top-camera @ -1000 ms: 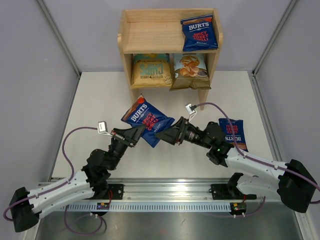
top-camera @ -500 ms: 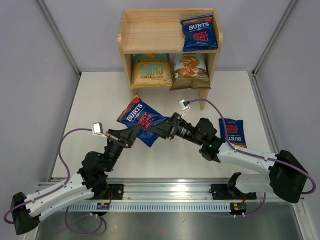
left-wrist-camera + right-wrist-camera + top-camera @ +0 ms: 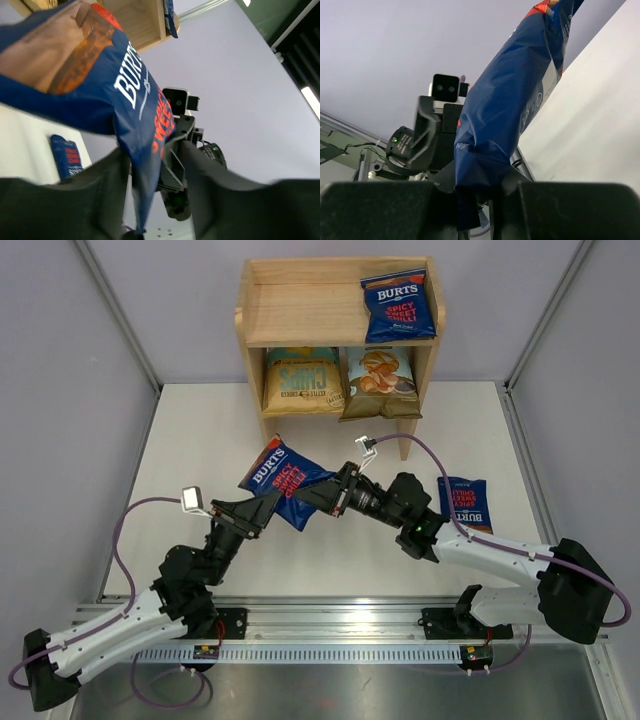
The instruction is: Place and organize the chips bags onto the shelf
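Burts bag (image 3: 285, 478) mid-frame, tilted, lifted off the table (image 3: 200, 460). Lower right edge pinched by right gripper (image 3: 306, 502). At lower left, left gripper (image 3: 272, 504), jaws spread, bag edge loose between them. Beyond: shelf (image 3: 300, 315) top centre; second Burts bag (image 3: 465, 505) flat, right of centre.

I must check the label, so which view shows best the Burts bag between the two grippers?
The top external view: the Burts bag shows most of its front, tilted. The left wrist view shows part of the lettering close up; the right wrist view shows only a crumpled side.
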